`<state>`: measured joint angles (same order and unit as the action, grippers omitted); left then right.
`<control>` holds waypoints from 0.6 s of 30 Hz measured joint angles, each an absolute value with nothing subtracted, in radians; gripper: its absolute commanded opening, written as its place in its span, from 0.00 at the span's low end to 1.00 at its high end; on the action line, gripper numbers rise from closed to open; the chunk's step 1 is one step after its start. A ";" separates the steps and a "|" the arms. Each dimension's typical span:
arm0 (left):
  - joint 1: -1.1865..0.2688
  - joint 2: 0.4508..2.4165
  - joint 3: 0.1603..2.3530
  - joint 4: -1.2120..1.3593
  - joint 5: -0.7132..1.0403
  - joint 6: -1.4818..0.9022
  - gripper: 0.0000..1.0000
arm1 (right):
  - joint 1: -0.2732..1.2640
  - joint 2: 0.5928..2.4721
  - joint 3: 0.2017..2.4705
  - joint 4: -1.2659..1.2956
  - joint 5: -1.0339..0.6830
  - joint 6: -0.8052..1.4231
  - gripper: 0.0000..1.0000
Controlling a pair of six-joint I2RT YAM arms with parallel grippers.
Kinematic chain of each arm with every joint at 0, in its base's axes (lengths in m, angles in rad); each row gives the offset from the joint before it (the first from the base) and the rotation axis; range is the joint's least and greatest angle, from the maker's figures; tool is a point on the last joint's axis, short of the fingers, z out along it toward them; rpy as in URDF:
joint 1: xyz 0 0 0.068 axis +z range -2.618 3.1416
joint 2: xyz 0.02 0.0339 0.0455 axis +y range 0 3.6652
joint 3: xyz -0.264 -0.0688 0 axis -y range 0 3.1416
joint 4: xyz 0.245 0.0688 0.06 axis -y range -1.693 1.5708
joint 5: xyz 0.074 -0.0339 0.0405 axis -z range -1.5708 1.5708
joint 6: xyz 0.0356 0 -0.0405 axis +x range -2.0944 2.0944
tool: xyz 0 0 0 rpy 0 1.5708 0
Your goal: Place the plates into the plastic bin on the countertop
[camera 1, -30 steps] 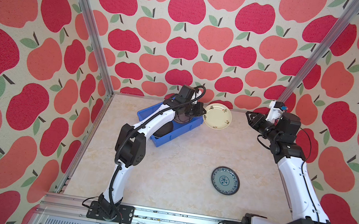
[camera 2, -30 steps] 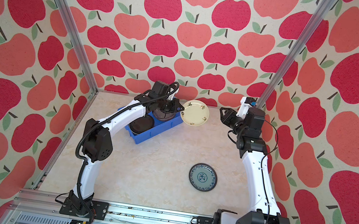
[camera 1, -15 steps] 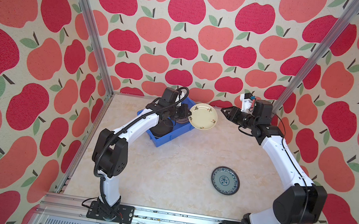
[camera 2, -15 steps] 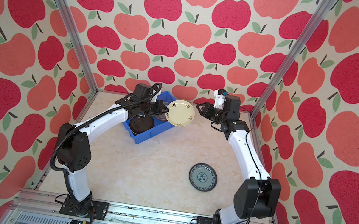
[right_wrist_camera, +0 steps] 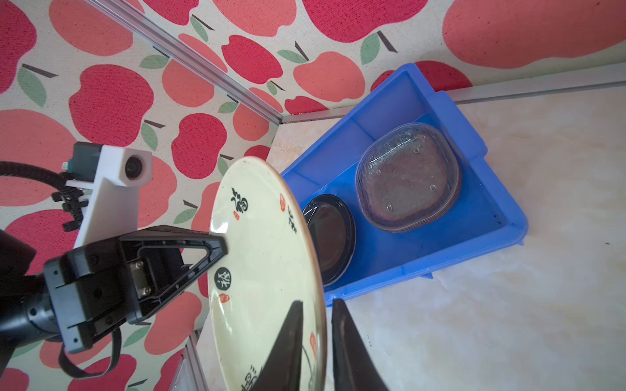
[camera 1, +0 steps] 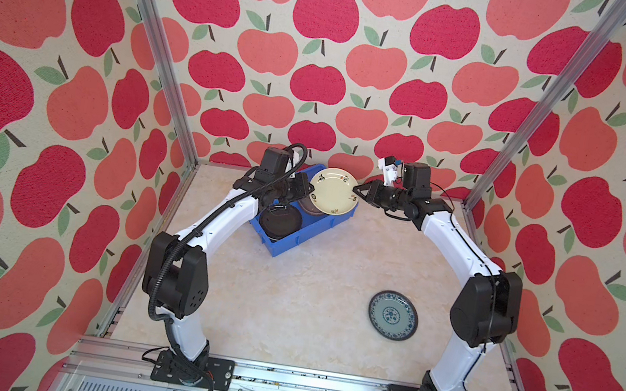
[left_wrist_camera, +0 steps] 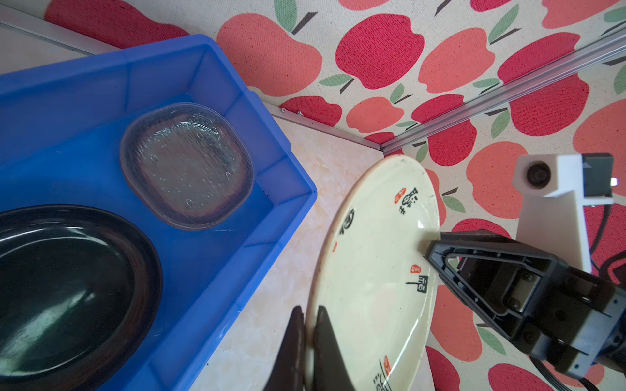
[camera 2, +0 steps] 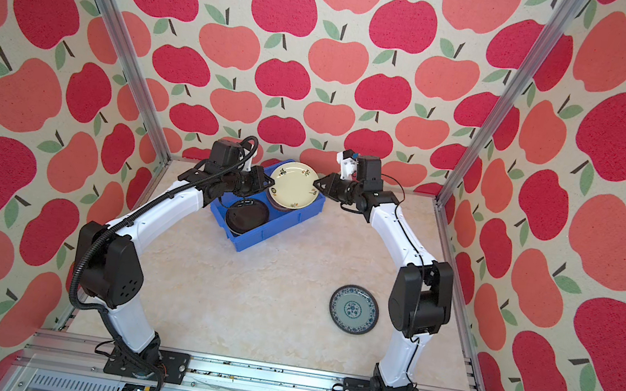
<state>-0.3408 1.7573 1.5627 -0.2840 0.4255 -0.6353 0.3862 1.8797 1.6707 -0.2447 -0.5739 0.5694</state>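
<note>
- Beige marble-patterned countertop (camera 1: 286, 306), both top views: cream round plate (camera 1: 332, 191) aloft, on edge, by bright blue plastic bin (camera 1: 291, 244).
- Left wrist view: left gripper (left_wrist_camera: 309, 309) clamps its rim.
- Right wrist view: right gripper (right_wrist_camera: 317, 301) straddles rim, grip uncertain. Handover likely; secure one hold before release.

The walls (camera 1: 320, 80) showed dark red and salmon-pink apples with green leaves and dark stems on a beige ground. The countertop (camera 1: 305, 321) was cream-beige with marble veining, its framing (camera 1: 317, 378) silver-grey. The plastic bin (camera 1: 287, 245) was bright blue. The black plates (camera 1: 280, 223) were glossy, and the glass plates (left_wrist_camera: 186, 166) were clear with fine ribs and small bubbles. The cream plate (camera 1: 333, 191) bore black characters, small red seals and a thin brownish rim. The patterned plate (camera 1: 393, 315) was blue and white, with a dark blue border and a motif in the middle. The arms (camera 1: 459, 248) were white with black joints; the left gripper (camera 1: 309, 195) and the right gripper (camera 1: 355, 189) were black.
</note>
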 measured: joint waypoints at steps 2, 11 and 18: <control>-0.329 1.757 1.557 -0.279 0.426 -0.635 0.00 | 0.393 1.907 1.691 -0.239 -0.587 0.581 0.05; -0.279 1.755 1.543 -0.272 0.431 -0.635 0.83 | 0.413 2.025 1.797 -0.232 -0.627 0.614 0.00; -0.174 1.652 1.398 -0.300 0.358 -0.631 0.99 | 0.454 2.249 2.218 -0.463 -0.587 0.538 0.00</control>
<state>-0.1741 1.6516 1.3975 -0.2996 0.3580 -0.6308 0.4538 2.2494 2.2185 -0.4633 -0.5865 0.5377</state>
